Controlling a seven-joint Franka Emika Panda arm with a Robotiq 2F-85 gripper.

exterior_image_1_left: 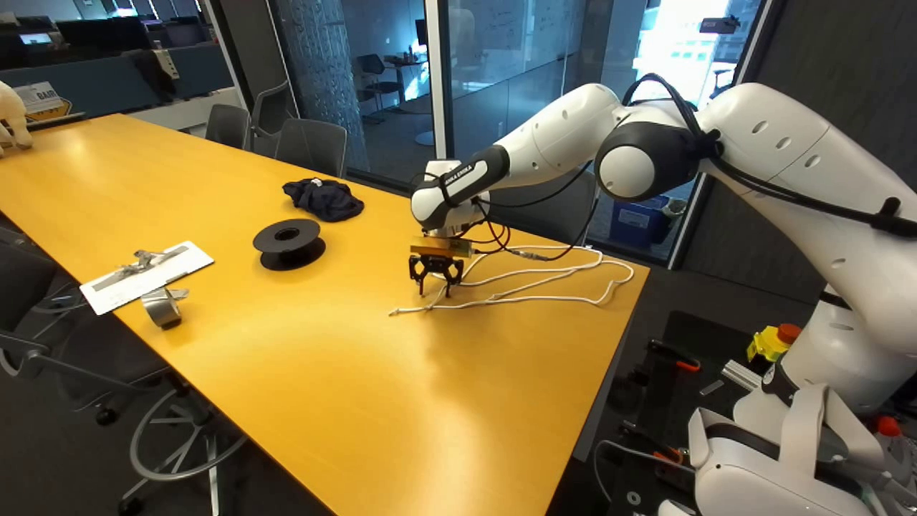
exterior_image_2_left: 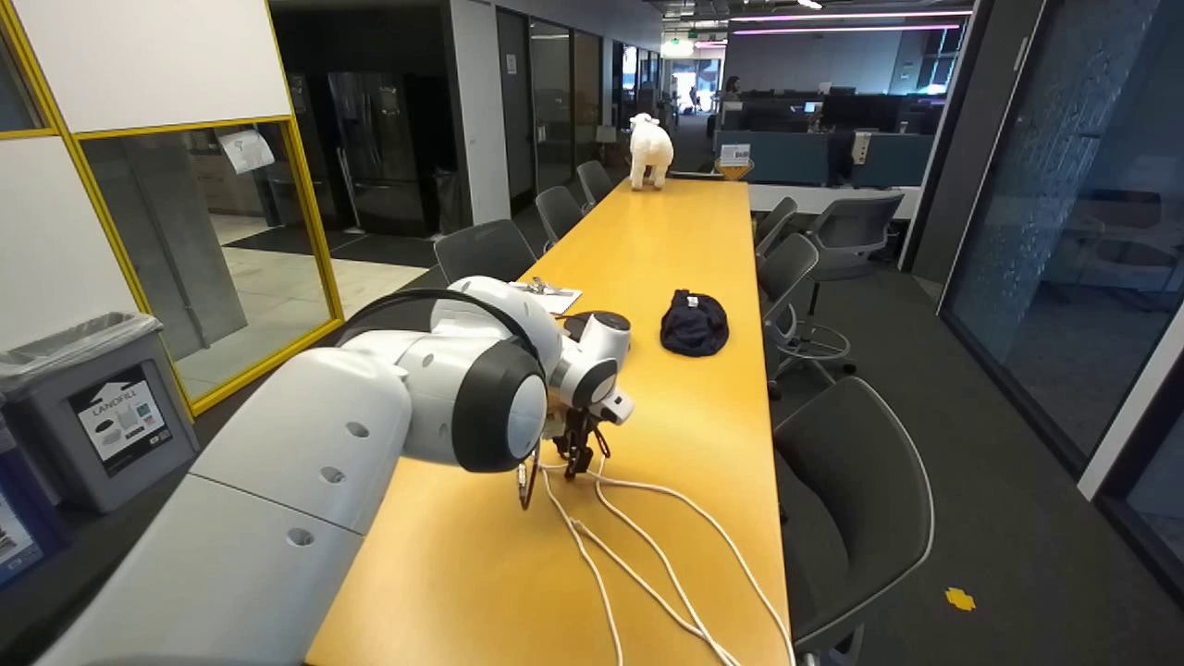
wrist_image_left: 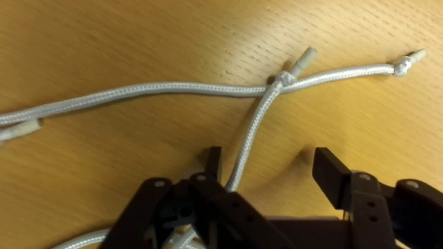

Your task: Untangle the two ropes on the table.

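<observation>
Two slender, whitish braided ropes (wrist_image_left: pixel 169 88) overlapped on the table (exterior_image_1_left: pixel 329 322), whose glossy yellow-orange top lay beneath the parted jaws. One knotted end ran loose between them, crossing just beyond over another strand, itself knotted near its tip; a third tip lay beside that strand, outside the jaws. Long loops stretched away toward the table's end.

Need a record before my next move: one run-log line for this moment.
gripper: open | rope strand: between jaws, not gripped | its knotted end: over another strand | untangling: unfinished
</observation>
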